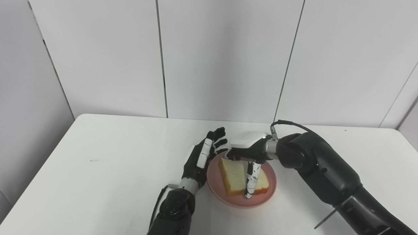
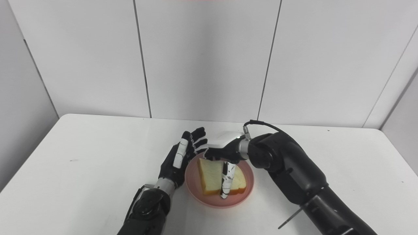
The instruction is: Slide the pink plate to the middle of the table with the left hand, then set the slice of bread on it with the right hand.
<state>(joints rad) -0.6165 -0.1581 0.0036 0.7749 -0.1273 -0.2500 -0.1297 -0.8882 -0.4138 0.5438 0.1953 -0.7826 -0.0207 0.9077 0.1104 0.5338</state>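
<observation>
Right hand (image 1: 249, 153): over the pink plate, thumb down the front of the bread slice (image 1: 232, 176), other fingers at its far edge; it appears to grip the slice, though contact is hard to confirm.
Left hand (image 1: 204, 156): fingers spread, holding nothing, just beside the plate's left rim.
Pink plate (image 1: 261, 200): near the middle of the white table (image 1: 98, 163); sliding judged done.
Bread slice: resting on the plate, tilted. Remaining: release, withdraw.
</observation>
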